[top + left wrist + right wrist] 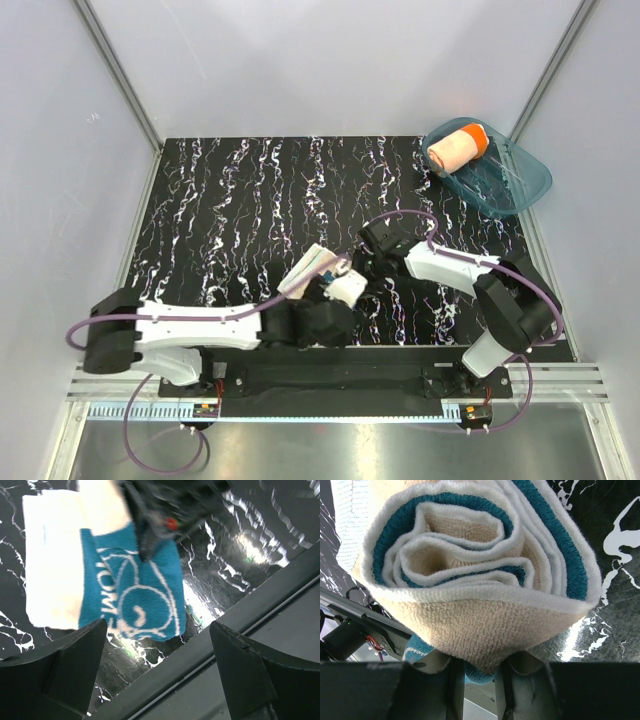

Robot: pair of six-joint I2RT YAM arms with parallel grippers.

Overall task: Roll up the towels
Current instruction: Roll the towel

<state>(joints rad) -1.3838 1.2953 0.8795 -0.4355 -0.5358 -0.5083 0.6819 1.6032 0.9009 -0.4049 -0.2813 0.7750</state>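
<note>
The rolled end of the teal towel (480, 565) fills the right wrist view right at the lens: cream and teal layers spiral inward. The right gripper (479, 672) has its jaws drawn close together, pinching the roll's lower edge. From above, this roll sits near the front middle of the black marbled table (230, 210), its long axis running from near-left to far-right. The right gripper (365, 262) takes it at the right-hand end.

The left gripper (155, 655) stands wide apart with nothing between its fingers. In its wrist view the towel (135, 595) lies just beyond the fingertips, apart from them, with the right gripper (160, 515) clamped on its far side. Whether the roll rests on the table or hangs just above it, I cannot tell.

The orange towel (456, 146) is already rolled and lies in the translucent teal tub (510, 185) at the far right corner, well apart from both grippers.

The next move probably carries the teal roll there (a judgement only). The tub lies far-right of the held end, roughly along the roll's own axis. The right arm is the nearer one and has the only grip.
</note>
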